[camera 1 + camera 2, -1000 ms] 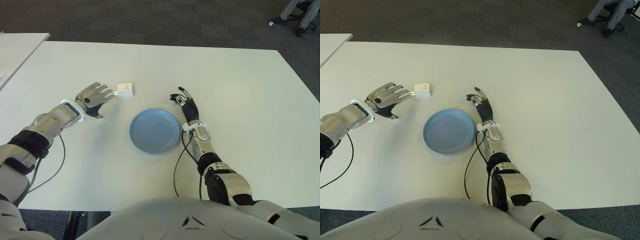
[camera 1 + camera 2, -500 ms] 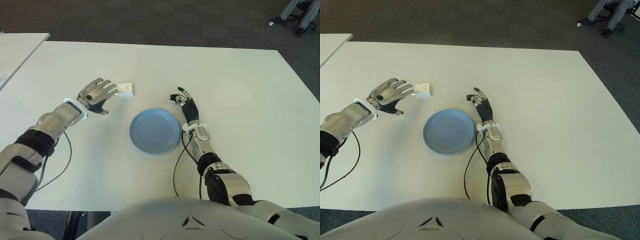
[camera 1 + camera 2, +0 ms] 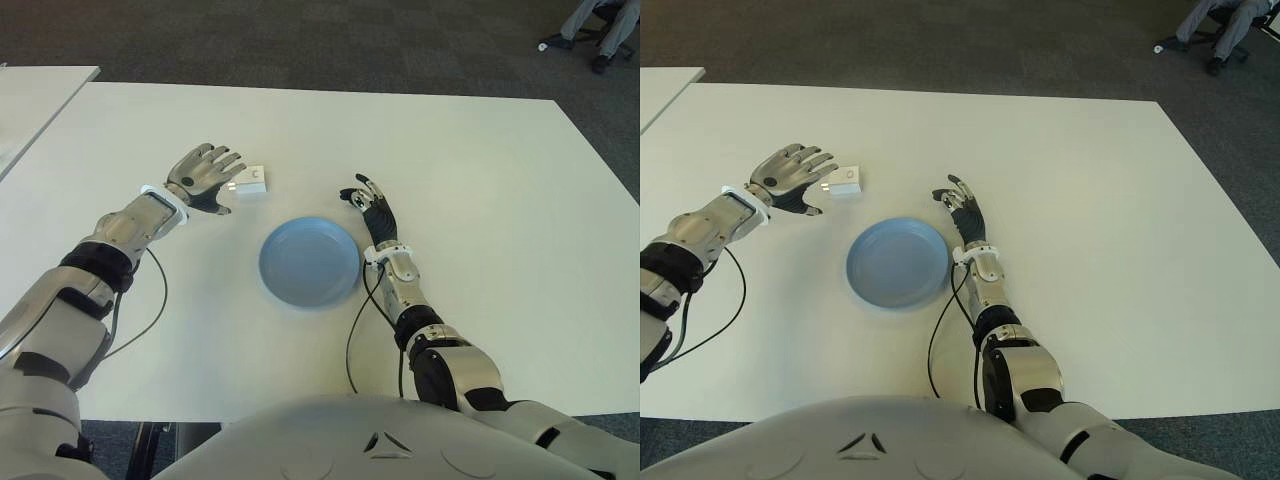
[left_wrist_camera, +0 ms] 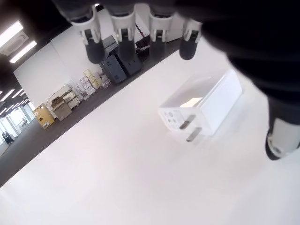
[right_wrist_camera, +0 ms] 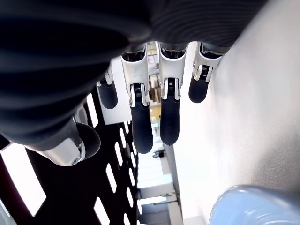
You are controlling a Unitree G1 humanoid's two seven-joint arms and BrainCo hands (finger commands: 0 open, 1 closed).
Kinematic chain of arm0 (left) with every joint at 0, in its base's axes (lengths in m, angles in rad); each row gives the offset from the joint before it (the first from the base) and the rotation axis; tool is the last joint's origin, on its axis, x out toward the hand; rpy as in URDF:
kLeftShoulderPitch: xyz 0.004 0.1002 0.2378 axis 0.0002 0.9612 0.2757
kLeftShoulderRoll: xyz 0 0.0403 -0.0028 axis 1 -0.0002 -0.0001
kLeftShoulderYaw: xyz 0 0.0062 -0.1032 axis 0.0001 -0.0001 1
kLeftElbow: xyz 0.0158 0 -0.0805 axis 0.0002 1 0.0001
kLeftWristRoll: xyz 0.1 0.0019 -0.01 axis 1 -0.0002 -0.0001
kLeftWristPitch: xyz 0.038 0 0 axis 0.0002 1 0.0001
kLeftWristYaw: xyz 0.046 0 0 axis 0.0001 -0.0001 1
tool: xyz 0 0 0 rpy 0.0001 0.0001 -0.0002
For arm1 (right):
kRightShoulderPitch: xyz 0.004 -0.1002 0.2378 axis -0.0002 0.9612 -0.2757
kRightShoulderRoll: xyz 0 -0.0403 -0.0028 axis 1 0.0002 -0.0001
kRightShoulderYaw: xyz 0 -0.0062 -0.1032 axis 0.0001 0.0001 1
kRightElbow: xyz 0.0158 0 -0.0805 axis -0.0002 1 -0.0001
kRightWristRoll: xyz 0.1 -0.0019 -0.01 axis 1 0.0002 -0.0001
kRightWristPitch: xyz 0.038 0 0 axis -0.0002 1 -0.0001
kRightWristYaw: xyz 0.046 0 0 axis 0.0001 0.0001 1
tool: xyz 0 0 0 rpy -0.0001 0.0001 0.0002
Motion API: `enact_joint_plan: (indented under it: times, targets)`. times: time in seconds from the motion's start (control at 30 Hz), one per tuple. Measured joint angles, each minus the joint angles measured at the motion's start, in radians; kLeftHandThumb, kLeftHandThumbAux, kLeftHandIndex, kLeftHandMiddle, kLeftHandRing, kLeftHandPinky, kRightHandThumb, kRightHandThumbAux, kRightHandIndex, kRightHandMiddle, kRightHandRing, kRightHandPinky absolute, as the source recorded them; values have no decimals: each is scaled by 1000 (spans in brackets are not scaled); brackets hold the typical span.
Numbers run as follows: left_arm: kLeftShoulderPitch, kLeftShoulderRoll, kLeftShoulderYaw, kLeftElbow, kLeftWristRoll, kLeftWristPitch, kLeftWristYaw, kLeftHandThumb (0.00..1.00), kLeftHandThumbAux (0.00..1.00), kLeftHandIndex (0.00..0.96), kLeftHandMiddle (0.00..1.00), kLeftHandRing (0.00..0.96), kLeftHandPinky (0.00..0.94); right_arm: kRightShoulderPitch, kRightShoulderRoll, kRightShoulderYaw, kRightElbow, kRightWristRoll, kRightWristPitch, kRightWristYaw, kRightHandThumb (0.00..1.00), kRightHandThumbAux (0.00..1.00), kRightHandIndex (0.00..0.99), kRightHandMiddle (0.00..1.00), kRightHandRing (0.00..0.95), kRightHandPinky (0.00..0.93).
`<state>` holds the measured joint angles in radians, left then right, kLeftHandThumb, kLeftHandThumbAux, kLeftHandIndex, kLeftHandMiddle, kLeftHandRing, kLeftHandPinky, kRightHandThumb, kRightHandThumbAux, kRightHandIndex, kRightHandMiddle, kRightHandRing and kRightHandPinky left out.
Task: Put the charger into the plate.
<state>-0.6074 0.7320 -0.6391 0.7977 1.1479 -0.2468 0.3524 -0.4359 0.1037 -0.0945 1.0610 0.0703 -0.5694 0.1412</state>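
Note:
A white charger [image 3: 252,181] lies on the white table [image 3: 470,170], its two prongs pointing toward my left hand; the left wrist view shows the charger [image 4: 204,108] free on the table. My left hand [image 3: 206,175] hovers just left of it, fingers spread, touching nothing that I can see. The blue plate [image 3: 309,261] sits empty a short way to the charger's front right. My right hand [image 3: 367,203] shows beside the plate's right rim, fingers relaxed and holding nothing.
A second white table [image 3: 30,100] stands at the far left, across a narrow gap. A person's legs and a chair base [image 3: 590,30] show at the far right corner on the dark carpet. Black cables [image 3: 360,330] trail from both forearms.
My left hand has moved forward and to the right, closing in on the charger, with its fingers spreading wider. The charger, plate and right hand have stayed put.

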Motion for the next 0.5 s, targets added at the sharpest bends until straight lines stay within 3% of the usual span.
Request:
enact_joint_plan:
  times: [0.37,0.5]
  targets:
    - [-83,-127,-23,229,-44,-49,9,0,481,0,0,0,0,0,0,3,1,-1,-4,-7,0,554,144,396,314,131]
    - [-110,-147,-36,279,-64,-66,12,0,479,0,0,0,0,0,0,4,1,-1,-4,-7,0,555,140,394,311,123]
